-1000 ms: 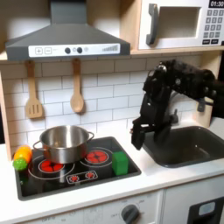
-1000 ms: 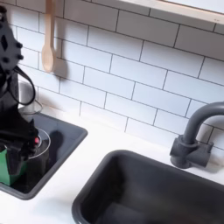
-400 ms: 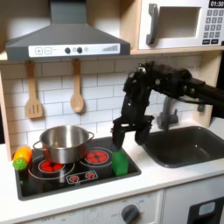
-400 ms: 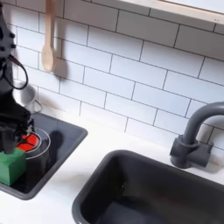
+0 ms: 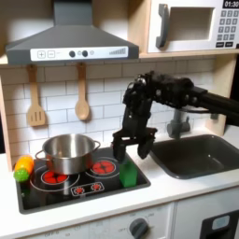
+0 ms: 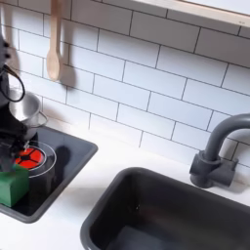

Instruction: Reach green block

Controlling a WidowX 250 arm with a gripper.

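Your gripper point(image 5: 130, 152) hangs above the green block point(image 5: 128, 174) with its jaws spread and pointing down, one finger to each side of the block's top, which looks like the right stance for a straight descent; it is near the block but you cannot tell from the first exterior view whether any finger touches it. The block stands upright on the front right corner of the black stovetop point(image 5: 56, 195), just beside the right burner, and in the second exterior view it sits at the second exterior view's left edge point(image 6: 12, 186) with the arm's dark body above it. Standing alone near the stovetop's edge, it leaves you free room on the sink side. Watch the steel pot point(image 5: 66, 153) on the left burner: it is taller than the block and lies near on the first exterior view's left, so a drift that way could clip its rim. The round green vegetable with its orange piece point(image 5: 21, 169) lies at the far left of the stovetop, well apart; do not mistake it for your target. The sink point(image 5: 202, 155) and its faucet point(image 6: 217, 148) lie to the other side on the desk, clear of your path, and the wooden utensils point(image 5: 82, 103) hang on the tiled wall behind.
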